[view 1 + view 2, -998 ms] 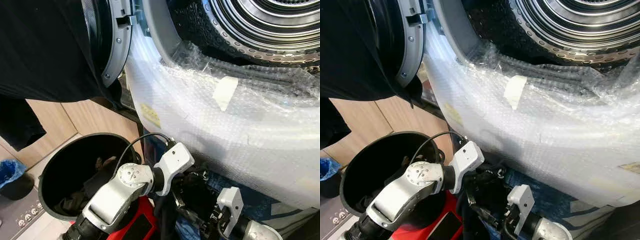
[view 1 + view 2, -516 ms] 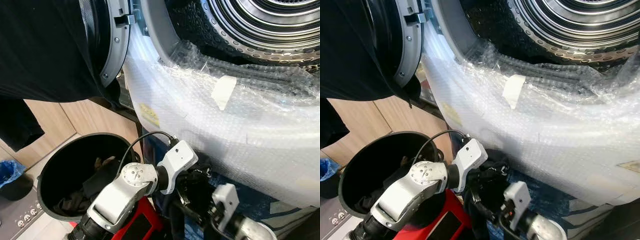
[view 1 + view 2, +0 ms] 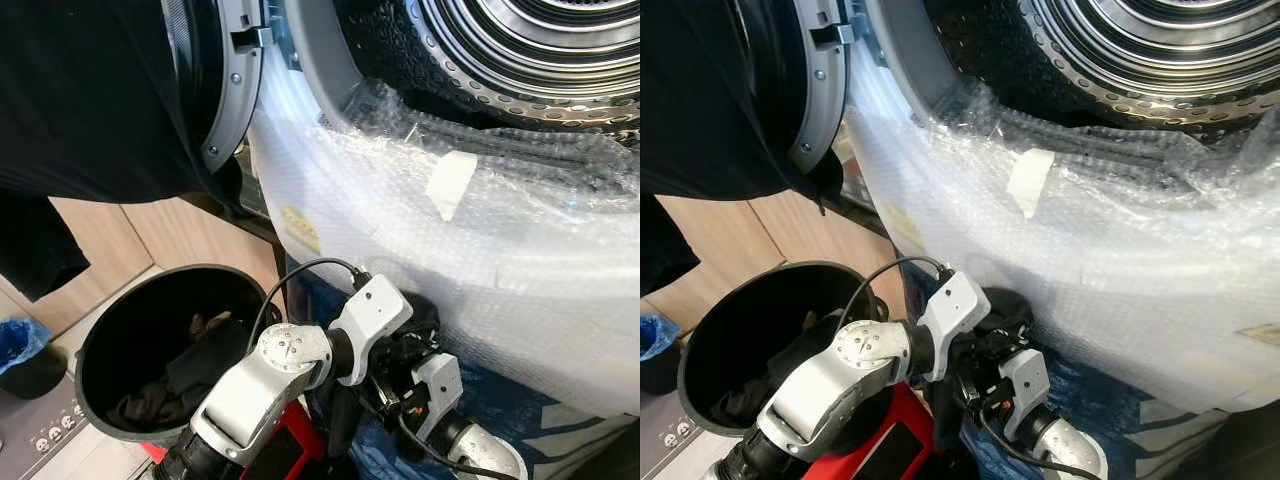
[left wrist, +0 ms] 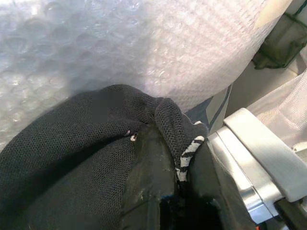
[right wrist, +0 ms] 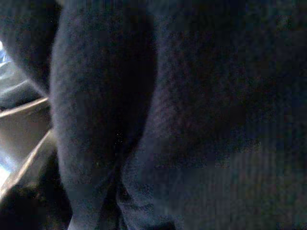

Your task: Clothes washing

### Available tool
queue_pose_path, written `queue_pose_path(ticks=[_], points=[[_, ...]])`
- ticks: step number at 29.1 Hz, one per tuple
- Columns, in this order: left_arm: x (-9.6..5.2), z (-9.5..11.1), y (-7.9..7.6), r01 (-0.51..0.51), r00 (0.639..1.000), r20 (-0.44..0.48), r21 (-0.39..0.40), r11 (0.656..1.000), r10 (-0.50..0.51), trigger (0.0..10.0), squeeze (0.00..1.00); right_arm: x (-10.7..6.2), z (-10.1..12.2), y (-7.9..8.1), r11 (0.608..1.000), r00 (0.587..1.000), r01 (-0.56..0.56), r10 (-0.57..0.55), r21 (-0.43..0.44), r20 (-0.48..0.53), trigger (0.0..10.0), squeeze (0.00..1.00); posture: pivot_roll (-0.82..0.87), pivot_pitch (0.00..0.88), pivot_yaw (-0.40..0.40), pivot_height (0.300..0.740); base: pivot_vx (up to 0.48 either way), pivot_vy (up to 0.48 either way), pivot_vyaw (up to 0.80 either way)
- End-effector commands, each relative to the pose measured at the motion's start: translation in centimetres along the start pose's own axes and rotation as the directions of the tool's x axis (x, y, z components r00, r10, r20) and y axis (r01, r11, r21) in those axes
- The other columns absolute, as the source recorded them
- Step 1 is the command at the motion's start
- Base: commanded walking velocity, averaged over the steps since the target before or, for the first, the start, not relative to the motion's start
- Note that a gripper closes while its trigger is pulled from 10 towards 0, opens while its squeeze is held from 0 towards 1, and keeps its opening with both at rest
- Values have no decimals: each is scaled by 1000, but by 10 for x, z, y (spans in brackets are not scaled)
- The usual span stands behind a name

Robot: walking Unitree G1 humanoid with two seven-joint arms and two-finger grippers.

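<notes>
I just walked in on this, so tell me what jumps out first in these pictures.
The open washing machine drum fills the top, its front swathed in bubble wrap. Below it both grippers meet at a bundle of dark clothing, the left gripper pressed into it against the wrap. At lower left stands a black bucket with more dark clothes inside.

Wood-look cabinet fronts, black round laundry bin (image 3: pixel 110 330) with dark clothes standing in front of them, blue-lined small bin (image 3: pixel 25 350) beside
</notes>
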State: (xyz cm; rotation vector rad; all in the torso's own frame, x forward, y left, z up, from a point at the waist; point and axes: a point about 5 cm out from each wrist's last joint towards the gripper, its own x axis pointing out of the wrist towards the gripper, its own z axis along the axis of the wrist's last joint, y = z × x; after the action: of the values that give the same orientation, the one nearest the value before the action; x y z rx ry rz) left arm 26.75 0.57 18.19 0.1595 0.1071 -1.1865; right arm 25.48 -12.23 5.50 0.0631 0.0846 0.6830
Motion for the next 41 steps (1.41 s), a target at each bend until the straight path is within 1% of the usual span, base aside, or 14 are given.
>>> queue_pose_path(ticks=[1,3,8,9,10,11,12,16,22,25,30,32,38,41], points=[[6,19,-19,92,992,80,44,995,-95,0,0,4,-11,6,1000,999,2,-1,19,-52,10000,0,138,131,92,740,0,0,0],[6,18,-21,93,993,76,35,995,-95,0,0,13,-11,5,997,996,76,-75,32,-38,10000,0,133,130,91,740,0,0,0],[7,21,-21,90,992,82,37,995,-93,0,0,19,-5,0,988,990,138,-139,71,9,10000,0,139,128,90,740,0,0,0],[7,21,-20,88,993,82,37,995,-90,0,0,21,-2,-4,980,983,179,-181,87,25,10000,0,143,126,89,740,0,0,0],[7,21,-20,88,993,82,37,995,-90,0,0,21,-2,-4,980,983,179,-181,87,25,10000,0,143,126,89,740,0,0,0],[7,22,-20,86,993,82,38,996,-89,0,0,22,-1,-6,977,980,192,-195,91,28,8353,0,146,130,89,740,0,0,0],[6,22,-19,81,993,82,37,996,-84,0,0,23,1,-9,972,976,205,-212,113,47,0,0,146,130,89,740,0,0,0],[5,22,-19,74,994,83,32,997,-77,0,0,23,4,-7,973,977,185,-197,139,80,0,0,147,134,88,740,0,0,0],[5,24,-19,63,994,92,24,998,-65,0,0,20,0,-6,977,980,176,-185,121,70,0,0,149,140,90,740,0,0,0],[1,24,-17,45,994,102,6,999,-46,0,0,17,-2,-7,975,979,182,-192,124,69,0,0,149,144,90,740,0,0,0],[-5,22,-15,39,995,87,2,999,-39,0,0,15,-7,-7,973,978,196,-202,120,47,0,0,148,144,91,740,0,0,0],[-8,22,-13,32,995,92,-18,999,-30,0,0,16,-7,-6,974,979,190,-197,124,51,0,0,147,140,92,740,0,0,0],[-11,22,-14,30,995,92,-23,999,-27,0,0,17,-5,-6,973,978,188,-198,134,69,0,0,146,136,96,740,0,0,0],[-14,22,-12,3,995,98,-32,999,0,0,0,17,-4,-6,973,977,187,-199,138,79,0,0,147,124,99,740,0,0,0]])
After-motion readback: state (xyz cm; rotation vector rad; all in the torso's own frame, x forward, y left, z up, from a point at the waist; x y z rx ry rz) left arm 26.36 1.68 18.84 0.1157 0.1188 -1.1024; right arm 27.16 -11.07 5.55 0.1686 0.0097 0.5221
